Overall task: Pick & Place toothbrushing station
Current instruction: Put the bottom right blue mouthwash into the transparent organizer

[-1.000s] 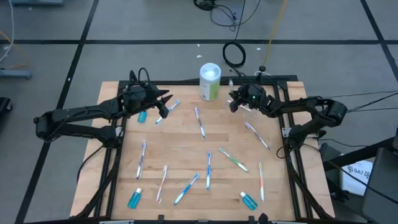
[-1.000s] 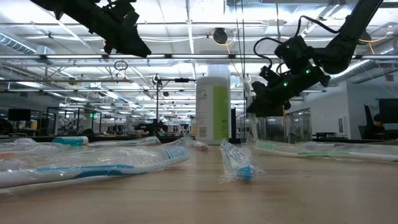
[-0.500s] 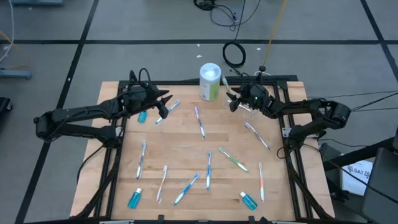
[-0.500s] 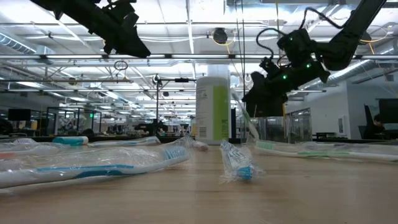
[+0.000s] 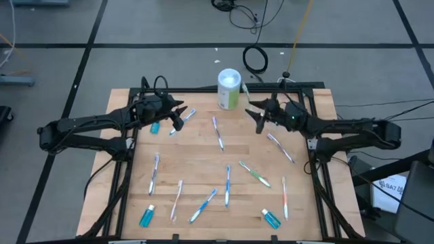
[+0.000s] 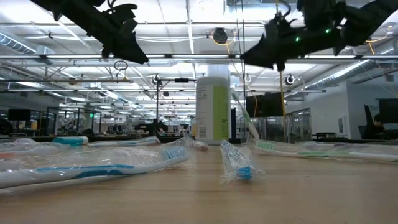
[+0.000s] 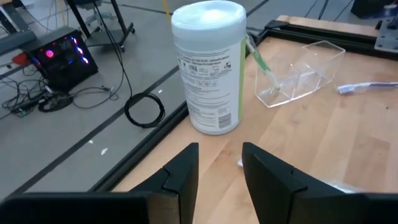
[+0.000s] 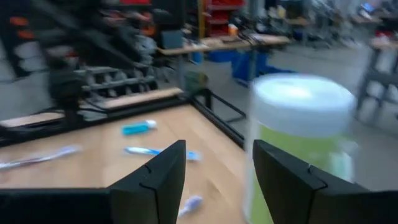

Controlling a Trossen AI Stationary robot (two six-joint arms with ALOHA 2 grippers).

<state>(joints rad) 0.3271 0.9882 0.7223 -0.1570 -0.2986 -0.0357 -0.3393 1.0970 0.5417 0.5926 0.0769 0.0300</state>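
Beside the clear cup (image 7: 303,71) holding one green brush (image 7: 259,60), the right hand (image 5: 260,120) hangs spread and empty; next it likely needs another toothbrush (image 5: 279,147).

1. High view looked down at a slant on the whole table (image 5: 224,159).
2. Low view sat at tabletop level, facing the room.
3. Both wrist views faced inward, well above the wood; all four shared the white canister (image 5: 228,88) (image 6: 212,107) (image 7: 209,65) (image 8: 303,143).
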